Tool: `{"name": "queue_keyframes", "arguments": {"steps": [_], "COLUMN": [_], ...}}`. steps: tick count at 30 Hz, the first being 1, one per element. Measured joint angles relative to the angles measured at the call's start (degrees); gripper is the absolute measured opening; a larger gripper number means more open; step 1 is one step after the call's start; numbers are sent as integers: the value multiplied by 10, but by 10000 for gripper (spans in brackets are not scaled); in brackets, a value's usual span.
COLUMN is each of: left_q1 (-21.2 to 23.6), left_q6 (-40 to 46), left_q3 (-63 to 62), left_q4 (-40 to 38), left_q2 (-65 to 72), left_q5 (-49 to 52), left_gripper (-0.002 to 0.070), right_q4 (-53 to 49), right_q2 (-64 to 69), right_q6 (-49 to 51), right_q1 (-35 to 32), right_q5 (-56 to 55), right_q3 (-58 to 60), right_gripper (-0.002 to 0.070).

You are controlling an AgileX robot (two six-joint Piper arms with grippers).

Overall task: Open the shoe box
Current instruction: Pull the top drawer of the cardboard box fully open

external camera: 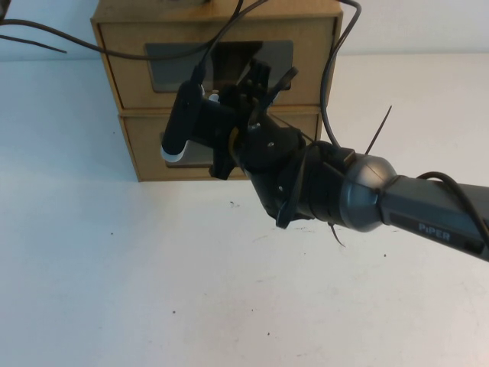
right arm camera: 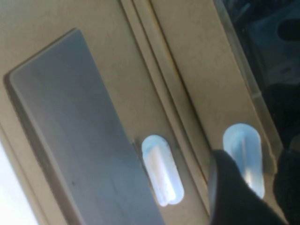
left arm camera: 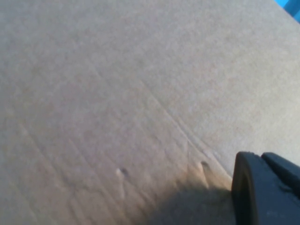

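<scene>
Worktop (external camera: pixel 114 290) in white, lightly speckled, is seen nearest. Above it the right arm (external camera: pixel 428 210) is stretched in from the right side, and a black cylinder with a white tip (external camera: pixel 179 126) is carried beside its wrist. The right claw (external camera: pixel 271 76) is held against the front of the upper shoe box (external camera: pixel 126 65). Its fingers are parted, and in the right wrist view a pale blue tab (right arm camera: pixel 243 150) is seen between them, overlapped by one finger (right arm camera: pixel 229 187) and separated from the other by a strip of cardboard. The upper shoe box is stacked squarely on the lower shoe box (external camera: pixel 149 157) at the far middle of the worktop, and both fronts are seen flush and closed. Each is made of plain brown cardboard with a framed front and a grey see-through window (external camera: pixel 172 65); a second pale tab (right arm camera: pixel 161 171) is set on the neighbouring front. The left claw (left arm camera: pixel 265 187) is shown only in part, close to a creased, dented cardboard face, and its state cannot be told
</scene>
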Motion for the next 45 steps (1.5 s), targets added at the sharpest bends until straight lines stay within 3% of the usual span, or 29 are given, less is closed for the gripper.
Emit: {"name": "queue_keyframes", "arguments": {"steps": [13,22,34,45], "left_q1": [0,0,0,0], "left_q6": [-9,-10,-10,-10], "left_q3": [0,0,0,0], "left_q4": [-1,-2,-2,-2], "left_q2": [0,0,0,0], "left_q5": [1,1,1,1], "left_gripper": [-5,-5,-5,-5], "right_q4": [-1,-1,-2,-8], "right_q2": [0,7,24,24], "right_q6": [0,-12,-27,-28], "right_q1": [-6,-6,-7,-12], "right_q5": [-2,-21,-11,-11], "right_q3": [-1,-5,-26,-26], "right_gripper": [208,150,137,22]}}
